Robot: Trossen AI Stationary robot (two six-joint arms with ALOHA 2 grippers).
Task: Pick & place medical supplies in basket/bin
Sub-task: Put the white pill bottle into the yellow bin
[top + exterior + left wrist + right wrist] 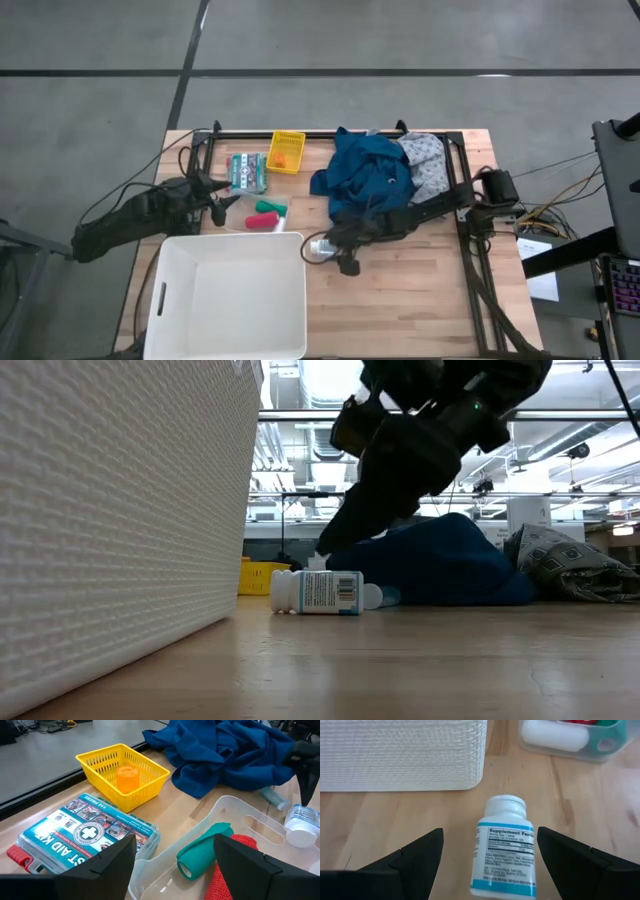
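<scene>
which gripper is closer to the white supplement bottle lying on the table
Right. The right gripper hangs open directly over the white supplement bottle, fingers either side. The left gripper is off beside the first aid kit.

Bottle just right of tub

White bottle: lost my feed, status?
Right gripper open, straddling white bottle, lying beside white tub. Left gripper open over clear tray. Nothing blocking.

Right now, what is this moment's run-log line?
right gripper: open, astride lying white supplement bottle | left gripper: open, over clear tray | white tub: empty
</scene>
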